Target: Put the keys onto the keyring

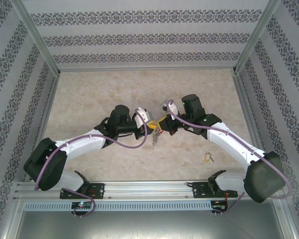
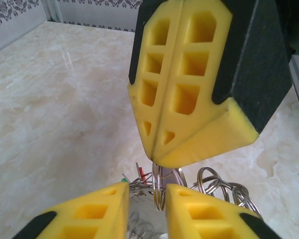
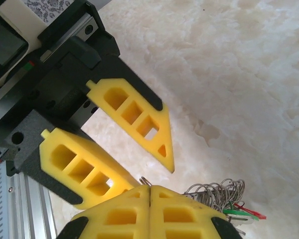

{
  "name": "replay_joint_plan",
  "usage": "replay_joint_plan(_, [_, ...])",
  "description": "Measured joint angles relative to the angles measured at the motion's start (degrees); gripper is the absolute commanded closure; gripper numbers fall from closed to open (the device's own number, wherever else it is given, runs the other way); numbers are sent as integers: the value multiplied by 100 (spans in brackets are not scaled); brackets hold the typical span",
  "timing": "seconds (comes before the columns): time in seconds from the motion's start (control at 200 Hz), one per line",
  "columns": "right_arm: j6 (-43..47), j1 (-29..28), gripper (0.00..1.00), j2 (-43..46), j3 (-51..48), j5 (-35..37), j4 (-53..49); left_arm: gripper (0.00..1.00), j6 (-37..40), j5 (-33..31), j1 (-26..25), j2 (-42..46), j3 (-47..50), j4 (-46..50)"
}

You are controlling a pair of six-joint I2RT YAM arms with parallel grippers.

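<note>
- The right gripper is seen in the top view at the middle of the table, tip to tip with the left gripper.
- In the right wrist view, the right gripper's yellow fingers are pressed together, and a thin wire loop of the keyring is pinched at their seam.
- The same is seen from the left wrist: the shut right fingers point down onto the top of the keyring, which stands on edge.
- The left gripper's fingers are spread, and the keyring's rim is held in the gap between them; whether it is touched by either finger cannot be told.
- The left fingers are also seen spread apart from the right wrist.
- A tangle of small metal rings and keys hangs from the keyring just beside the right fingers, with a green tag and a red tag among it.
- In the top view the bunch hangs below the two grippers.
- One key with a yellow tag lies alone on the table, well apart, near the right arm.
</note>
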State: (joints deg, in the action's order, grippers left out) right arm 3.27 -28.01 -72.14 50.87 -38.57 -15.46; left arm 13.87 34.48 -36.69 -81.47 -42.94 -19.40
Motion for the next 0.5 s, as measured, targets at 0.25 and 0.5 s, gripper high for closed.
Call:
replay_joint_plan(0.25, [13,0,100,0,2,42,-13,100,118,68,0,-4,-107,192])
replay_joint_plan(0.5, [-282,282,100,76,-105,136,-42,100,74,11,-2,-11,-44,-55])
